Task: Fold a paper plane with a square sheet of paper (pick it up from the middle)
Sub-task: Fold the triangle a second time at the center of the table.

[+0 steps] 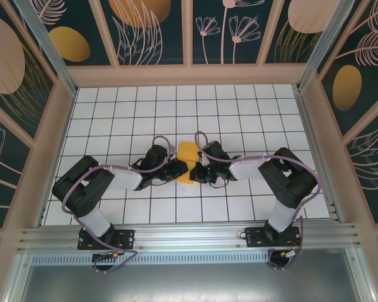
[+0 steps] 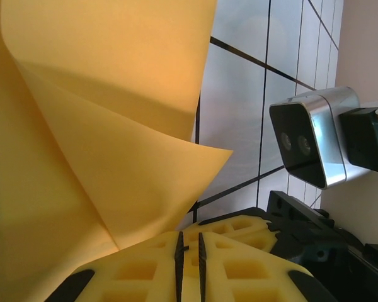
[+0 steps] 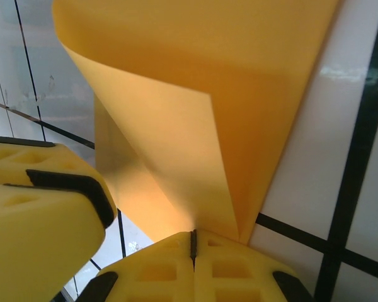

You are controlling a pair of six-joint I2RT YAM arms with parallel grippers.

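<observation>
Stage of folding, as judged from the three views. The square sheet of paper (image 1: pixel 188 157) is raised off the bench (image 1: pixel 176 107) at its middle, between the two claws. It is doubled over on itself, with one loose flap ending in a free corner in the left wrist view (image 2: pixel 82 126) and a curved inner layer in the right wrist view (image 3: pixel 195 94). We take this as an early fold in hand: no narrow dart and no centre crease can be seen, so most of the folding is left to do.

The right claw (image 3: pixel 192 234) has its fingers pressed together, with the sheet running down into the seam; we read it as clamped on the paper. The left claw (image 2: pixel 189 236) shows a thin slit between its fingers, and we cannot tell whether paper lies in it.

From above, both claws (image 1: pixel 176 171) (image 1: pixel 200 173) cover parts of the sheet's middle and sides, and the wrist views crop its outline.
</observation>
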